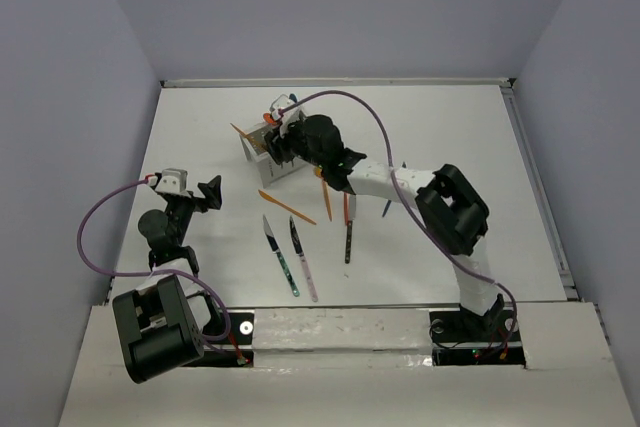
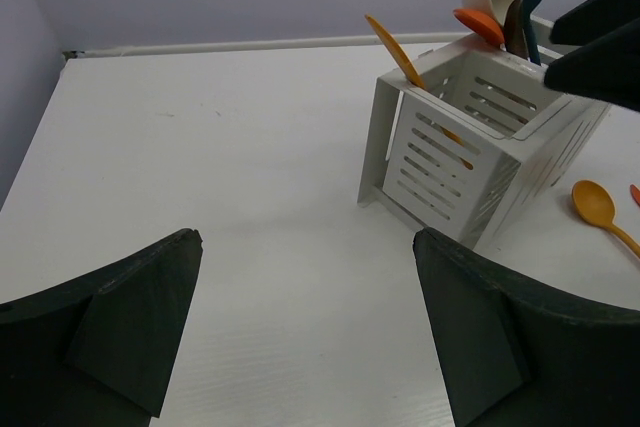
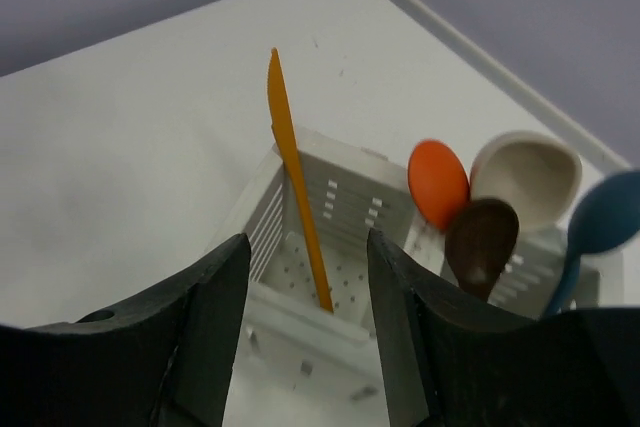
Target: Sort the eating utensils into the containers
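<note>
The white perforated caddy (image 1: pixel 262 144) stands at the table's back middle. An orange knife (image 3: pixel 293 172) leans upright in its one compartment. Orange (image 3: pixel 438 183), beige (image 3: pixel 527 177), brown (image 3: pixel 482 239) and blue (image 3: pixel 602 225) spoons stand in the other. My right gripper (image 1: pixel 284 143) hangs open right above the knife compartment (image 3: pixel 300 311), its fingers either side of the knife, not touching it. My left gripper (image 1: pixel 208 193) is open and empty, above bare table left of the caddy (image 2: pixel 470 162). Loose utensils lie in front: an orange knife (image 1: pixel 287 207), a teal-handled knife (image 1: pixel 281 255) and a pink-handled knife (image 1: pixel 303 263).
An orange spoon (image 1: pixel 326 200) and an orange-and-dark utensil (image 1: pixel 347 229) lie under the right arm's forearm; the spoon also shows in the left wrist view (image 2: pixel 598 209). A blue piece (image 1: pixel 388 209) pokes out beneath that arm. Walls enclose the table on three sides.
</note>
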Robot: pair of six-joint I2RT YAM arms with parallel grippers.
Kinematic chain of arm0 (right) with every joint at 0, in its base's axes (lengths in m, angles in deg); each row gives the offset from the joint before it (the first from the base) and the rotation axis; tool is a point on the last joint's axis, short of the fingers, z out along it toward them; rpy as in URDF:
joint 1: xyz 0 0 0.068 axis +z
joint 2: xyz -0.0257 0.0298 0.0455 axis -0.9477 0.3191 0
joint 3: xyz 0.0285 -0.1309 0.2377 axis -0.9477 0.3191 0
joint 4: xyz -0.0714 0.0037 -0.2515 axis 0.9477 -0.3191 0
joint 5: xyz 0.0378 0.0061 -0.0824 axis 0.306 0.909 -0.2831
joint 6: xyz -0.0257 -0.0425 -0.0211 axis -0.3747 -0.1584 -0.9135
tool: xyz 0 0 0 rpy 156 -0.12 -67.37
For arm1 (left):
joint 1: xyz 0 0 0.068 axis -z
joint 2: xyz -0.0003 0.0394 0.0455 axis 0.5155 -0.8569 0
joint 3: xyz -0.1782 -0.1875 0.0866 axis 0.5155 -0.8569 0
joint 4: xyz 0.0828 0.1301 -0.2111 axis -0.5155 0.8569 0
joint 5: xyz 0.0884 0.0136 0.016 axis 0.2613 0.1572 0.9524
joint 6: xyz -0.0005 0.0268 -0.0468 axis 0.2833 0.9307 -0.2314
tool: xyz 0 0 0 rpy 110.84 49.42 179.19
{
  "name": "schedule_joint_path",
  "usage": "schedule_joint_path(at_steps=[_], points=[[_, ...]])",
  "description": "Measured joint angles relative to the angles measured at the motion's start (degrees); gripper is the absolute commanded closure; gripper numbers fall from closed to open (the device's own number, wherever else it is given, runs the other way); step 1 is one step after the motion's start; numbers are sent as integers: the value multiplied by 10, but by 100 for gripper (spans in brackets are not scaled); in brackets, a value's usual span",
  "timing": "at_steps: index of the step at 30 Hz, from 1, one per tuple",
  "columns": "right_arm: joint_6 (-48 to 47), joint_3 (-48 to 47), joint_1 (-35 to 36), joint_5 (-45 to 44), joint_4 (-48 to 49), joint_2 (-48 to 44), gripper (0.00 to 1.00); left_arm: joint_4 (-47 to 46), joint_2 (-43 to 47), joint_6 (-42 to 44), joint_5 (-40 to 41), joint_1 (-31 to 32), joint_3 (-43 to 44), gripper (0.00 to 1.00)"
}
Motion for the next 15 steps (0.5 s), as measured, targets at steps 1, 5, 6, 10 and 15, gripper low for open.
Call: schedule_joint_path(at_steps=[1,5,6,10,15], points=[[11,6,1,-16,-32,-19,43,0,0,0,0,0,0,1],[91,66,7,-127,-166,-166,43,0,3,1,0,0,0,1],[108,92,7,-154,-186,-216,43,0,4,2,-1,0,0,1],[227,230,-56,-228,-274,-399,43,0,5,3,-2,0,0,1],[323,325,-192,-256,-364,-396,38,0,5,3,-2,0,0,1]])
